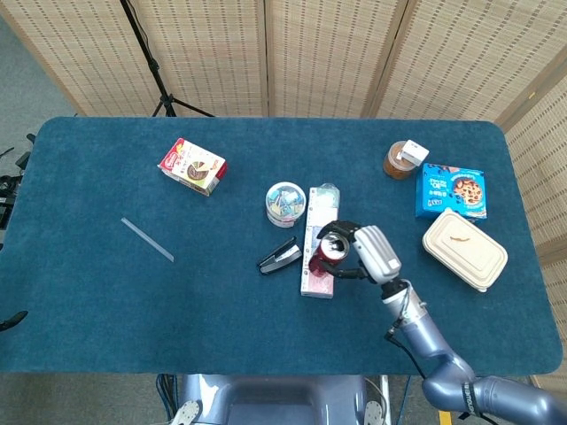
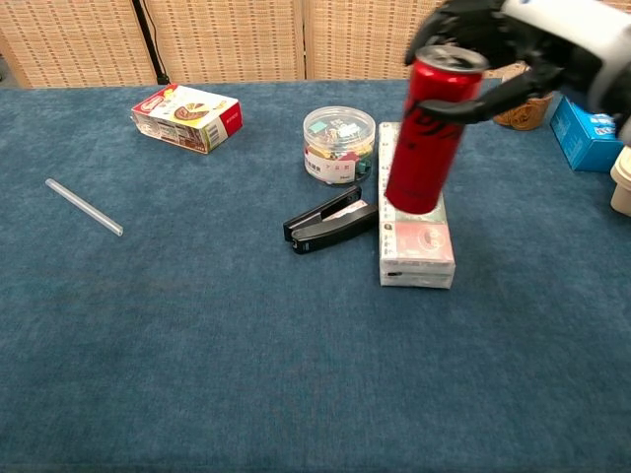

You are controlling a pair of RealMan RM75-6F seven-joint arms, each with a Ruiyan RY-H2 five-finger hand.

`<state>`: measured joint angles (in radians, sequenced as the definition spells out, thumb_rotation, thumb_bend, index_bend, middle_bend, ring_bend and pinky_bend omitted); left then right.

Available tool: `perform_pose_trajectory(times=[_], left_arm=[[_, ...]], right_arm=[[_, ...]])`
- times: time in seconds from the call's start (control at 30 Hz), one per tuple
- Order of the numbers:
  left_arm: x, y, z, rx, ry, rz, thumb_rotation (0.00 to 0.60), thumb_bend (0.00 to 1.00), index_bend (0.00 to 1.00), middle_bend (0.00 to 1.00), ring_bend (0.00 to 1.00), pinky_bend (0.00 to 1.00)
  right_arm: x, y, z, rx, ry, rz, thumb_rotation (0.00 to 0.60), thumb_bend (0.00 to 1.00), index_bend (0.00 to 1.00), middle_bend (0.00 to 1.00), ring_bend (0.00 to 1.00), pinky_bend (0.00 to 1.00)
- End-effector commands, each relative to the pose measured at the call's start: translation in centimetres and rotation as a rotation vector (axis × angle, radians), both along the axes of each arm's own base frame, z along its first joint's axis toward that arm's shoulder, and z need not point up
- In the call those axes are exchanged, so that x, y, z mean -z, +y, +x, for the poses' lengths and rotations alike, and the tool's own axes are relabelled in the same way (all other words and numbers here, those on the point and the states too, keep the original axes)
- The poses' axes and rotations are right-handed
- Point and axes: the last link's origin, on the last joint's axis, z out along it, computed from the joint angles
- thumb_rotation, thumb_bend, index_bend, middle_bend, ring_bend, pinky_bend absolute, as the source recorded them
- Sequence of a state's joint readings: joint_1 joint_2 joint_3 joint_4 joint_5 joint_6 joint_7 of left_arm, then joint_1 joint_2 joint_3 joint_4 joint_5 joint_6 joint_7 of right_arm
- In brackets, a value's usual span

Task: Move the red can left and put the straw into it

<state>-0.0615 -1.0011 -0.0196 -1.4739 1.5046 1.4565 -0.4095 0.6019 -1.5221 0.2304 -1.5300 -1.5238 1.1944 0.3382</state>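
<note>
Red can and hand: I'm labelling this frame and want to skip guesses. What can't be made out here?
- Left hand: in neither view.
- Right hand: chest view cuts off its top and blurs it; the can hides the fingers behind it.
- Can's bottom: the chest view does not show how high it hangs above the long pack; in the head view the can covers it.
- Straw: too thin in both views to tell an open end.

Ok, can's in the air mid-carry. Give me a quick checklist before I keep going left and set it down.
1. Right hand holds the red can near its top: ok.
2. Can upright: not ok, tilted slightly.
3. Can clear of the long packet below: cannot tell how much.
4. Path left: stapler and round tub lie close: not ok.
5. Straw untouched at far left: ok.
6. Left hand ready: cannot tell, out of view.
</note>
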Motion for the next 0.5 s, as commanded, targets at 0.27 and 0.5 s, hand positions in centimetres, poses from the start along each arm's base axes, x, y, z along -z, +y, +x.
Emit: perform_pose_trajectory(times=[0.27,0.5], left_arm=[[0.0,0.1,-0.1,-0.003,-0.003,-0.006,0.6,0.0,0.0,0.0,0.0,0.0],[0.0,0.1,-0.1,0.003,-0.001,-0.011,0.6,0.0,0.0,0.0,0.0,0.0]], right_arm=[[4.5,1.2,7.0,-0.108,0.001,0.11,0.6,0.54,0.44,0.46,0.49,0.56],[8.2,2.6,9.8,-0.18,0.077,0.172,0.6,0.54,0.44,0.46,0.49,0.56]])
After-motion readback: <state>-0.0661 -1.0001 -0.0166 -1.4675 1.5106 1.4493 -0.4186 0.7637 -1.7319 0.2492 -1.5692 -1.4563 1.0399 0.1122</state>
